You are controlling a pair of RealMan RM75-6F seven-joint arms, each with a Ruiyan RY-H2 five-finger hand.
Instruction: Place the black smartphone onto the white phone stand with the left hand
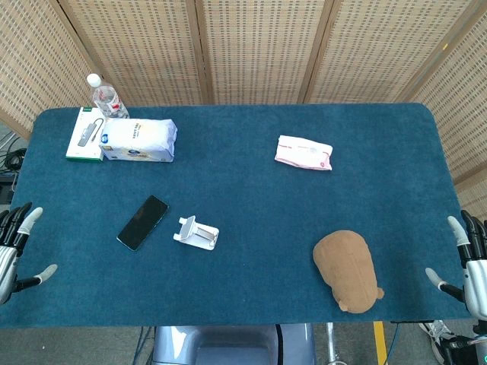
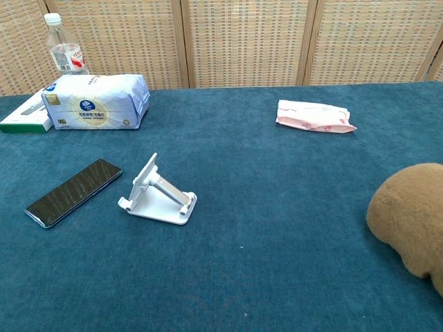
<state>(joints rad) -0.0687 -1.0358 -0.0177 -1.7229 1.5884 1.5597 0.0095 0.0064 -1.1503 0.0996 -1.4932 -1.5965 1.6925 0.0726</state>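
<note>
My left hand [image 1: 17,243] empty, fingers spread at the table's near left edge, my right hand [image 1: 466,258] likewise at the right edge, one flat black smartphone [image 1: 142,222] lying just left of one white plastic phone stand [image 1: 196,233], untouched, nothing between them, one brown plush toy [image 1: 347,269], one pink wipes packet [image 1: 303,153], one white-blue tissue pack [image 1: 139,140], one clear water bottle [image 1: 104,96], one green-white box [image 1: 85,134], blue cloth-covered table [image 1: 251,205].

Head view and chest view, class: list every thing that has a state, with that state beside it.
black smartphone: flat on the table, screen up, not held
white phone stand: unfolded, nothing on it
water bottle: upright, capped
left hand: open, at table edge
right hand: open, at table edge
</note>
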